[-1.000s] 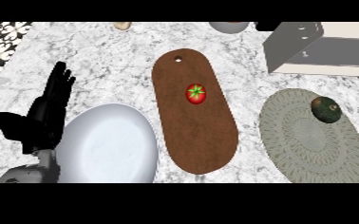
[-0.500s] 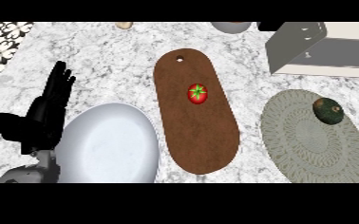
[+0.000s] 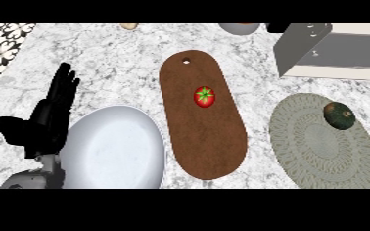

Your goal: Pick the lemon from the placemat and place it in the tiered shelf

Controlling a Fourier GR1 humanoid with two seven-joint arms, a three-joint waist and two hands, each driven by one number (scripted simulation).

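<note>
Resting left hand (image 3: 51, 112), fingers straight and empty, at nine o'clock; dark round fruit (image 3: 338, 115) awaits pickup on the woven grey-green placemat (image 3: 311, 142) at three o'clock, below the grey tiered shelf (image 3: 303, 49).

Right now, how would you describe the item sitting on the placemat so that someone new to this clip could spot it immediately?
Look at the round grey-green woven placemat at the right of the marble counter, just below the pale tiered shelf. Near its upper right edge lies a small dark green, roundish fruit, the task's lemon. Unlike the red tomato on the brown cutting board, it is dull, dark, and alone on the mat.
</note>
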